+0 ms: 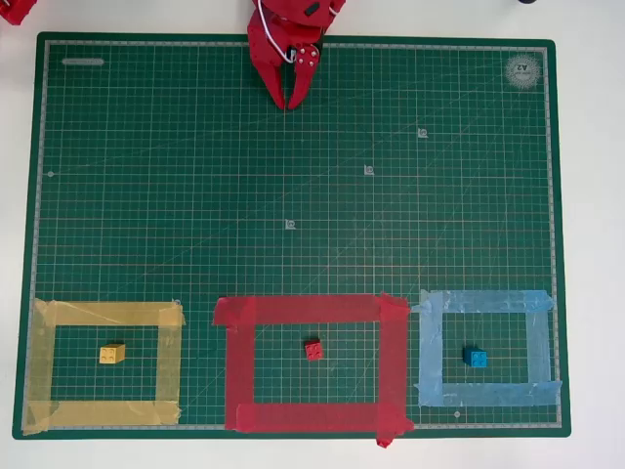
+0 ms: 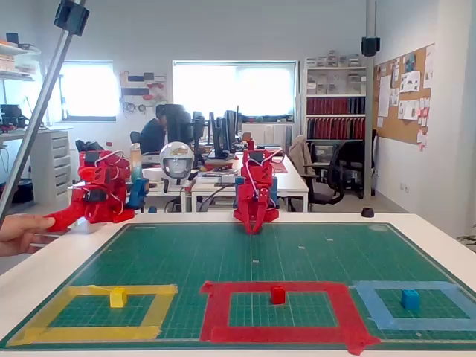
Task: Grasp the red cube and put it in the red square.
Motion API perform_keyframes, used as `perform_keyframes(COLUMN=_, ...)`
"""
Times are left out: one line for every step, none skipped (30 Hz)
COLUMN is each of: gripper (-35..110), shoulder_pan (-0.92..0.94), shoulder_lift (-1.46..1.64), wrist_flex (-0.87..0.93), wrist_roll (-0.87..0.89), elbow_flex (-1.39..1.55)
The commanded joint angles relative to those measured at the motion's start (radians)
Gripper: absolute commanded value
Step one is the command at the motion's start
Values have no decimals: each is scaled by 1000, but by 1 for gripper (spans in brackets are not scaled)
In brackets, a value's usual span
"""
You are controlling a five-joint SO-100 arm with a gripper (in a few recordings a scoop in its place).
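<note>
Your red two-finger end effector (image 1: 291, 101) sits closed and empty; the small studded red plastic cube (image 1: 312, 350) already lies inside the wide red tape square (image 1: 312, 311), so leave it.

Robot arm (image 2: 255, 190) is bright red plastic all over, chunky printed-looking segments stacked on a blue base clamp at the table edge. Thin white cables loop along its upper part in the fixed view. From overhead the gripper (image 1: 291, 98) is two red fingers tapering to points, one broad and curved, the other narrower. A red plate with small pale screw dots sits on the gripper body, white wire beside it.
</note>
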Motion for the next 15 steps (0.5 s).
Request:
perform_keyframes(gripper=2, shoulder_pan=20, shoulder_lift=37, wrist_flex=18, wrist_roll=-26, elbow_flex=6)
perform_keyframes(gripper=2, shoulder_pan=20, shoulder_lift=37, wrist_flex=18, wrist_roll=-26, elbow_flex=6)
perform_keyframes(gripper=2, shoulder_pan=20, shoulder_lift=37, wrist_flex=18, wrist_roll=-26, elbow_flex=6)
perform_keyframes(gripper=2, shoulder_pan=20, shoulder_lift=37, wrist_flex=18, wrist_roll=-26, elbow_flex=6)
perform_keyframes(gripper=2, shoulder_pan=20, shoulder_lift=37, wrist_flex=17, wrist_roll=-26, elbow_flex=6)
perform_keyframes(gripper=2, shoulder_pan=20, shoulder_lift=37, wrist_flex=17, wrist_roll=-26, elbow_flex=6)
perform_keyframes(gripper=2, shoulder_pan=18, shoulder_lift=37, wrist_flex=17, wrist_roll=-28, elbow_flex=6)
perform_keyframes(gripper=2, shoulder_pan=12, shoulder_lift=37, wrist_flex=18, wrist_roll=-41, elbow_flex=6)
perform_keyframes(gripper=2, shoulder_pan=0, shoulder_lift=37, wrist_flex=18, wrist_roll=-43, elbow_flex=6)
perform_keyframes(gripper=2, shoulder_pan=-15, shoulder_lift=37, wrist_flex=18, wrist_roll=-44, elbow_flex=6)
perform_keyframes(gripper=2, shoulder_pan=-29, shoulder_lift=37, wrist_flex=20, wrist_roll=-44, elbow_flex=6)
perform_keyframes(gripper=2, shoulder_pan=-32, shoulder_lift=35, wrist_flex=21, wrist_roll=-44, elbow_flex=6)
perform_keyframes(gripper=2, shoulder_pan=-32, shoulder_lift=35, wrist_flex=21, wrist_roll=-44, elbow_flex=6)
perform_keyframes(gripper=2, shoulder_pan=-32, shoulder_lift=29, wrist_flex=23, wrist_roll=-44, elbow_flex=6)
perform_keyframes(gripper=2, shoulder_pan=-32, shoulder_lift=25, wrist_flex=26, wrist_roll=-44, elbow_flex=6)
